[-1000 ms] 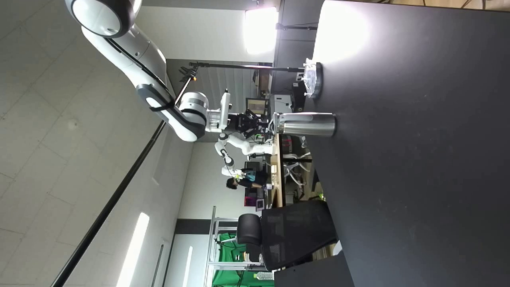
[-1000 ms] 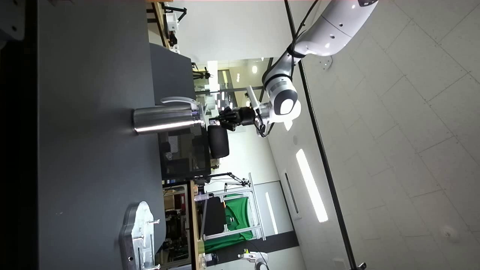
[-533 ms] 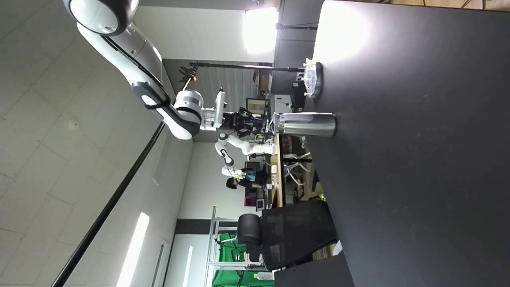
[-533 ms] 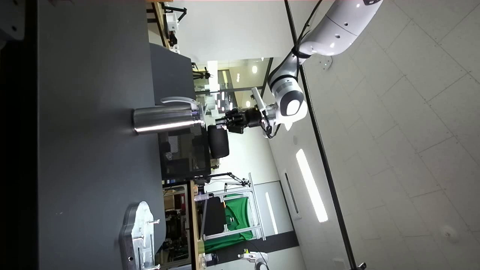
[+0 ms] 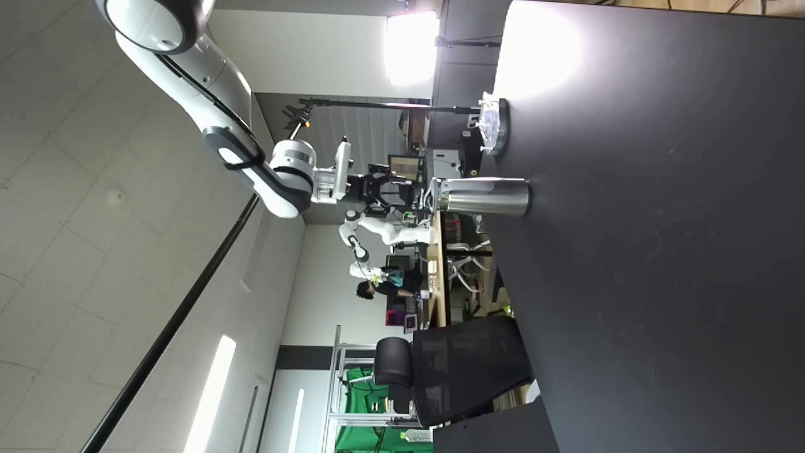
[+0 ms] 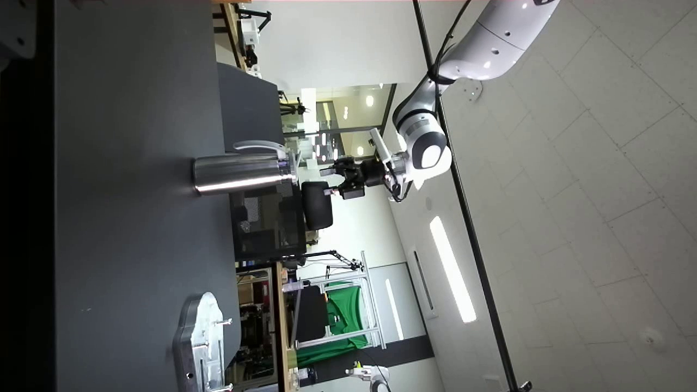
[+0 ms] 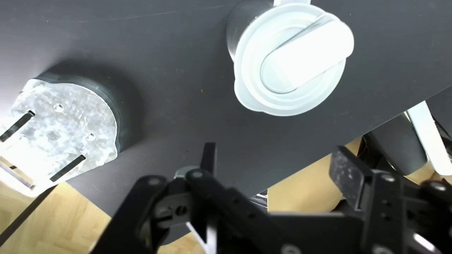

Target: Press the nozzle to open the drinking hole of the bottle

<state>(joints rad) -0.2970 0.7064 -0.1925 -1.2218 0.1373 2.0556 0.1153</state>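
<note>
Hand (image 6: 328, 181) farther above the bottle (image 6: 242, 173) than before, fingers (image 7: 348, 176) now wide apart instead of together.

Polished metal gleams on the bottle (image 6: 239, 173) I am watching from afar, its lid (image 7: 291, 60) and handle (image 6: 258, 144) in smooth, plastic-looking material, the tabletop (image 5: 660, 251) beneath matt, with faint scratches showing in the wrist view. My gripper (image 7: 275, 160) looks dull black, one pad (image 7: 346, 173) scuffed; my arm (image 5: 220, 82) wears a glossy, smooth shell. Also in my sight: a mottled metal plate (image 7: 74, 120), a mesh-backed chair (image 5: 471, 365), creased green cloth (image 6: 351, 310) and wood-grain flooring (image 7: 63, 218)
</note>
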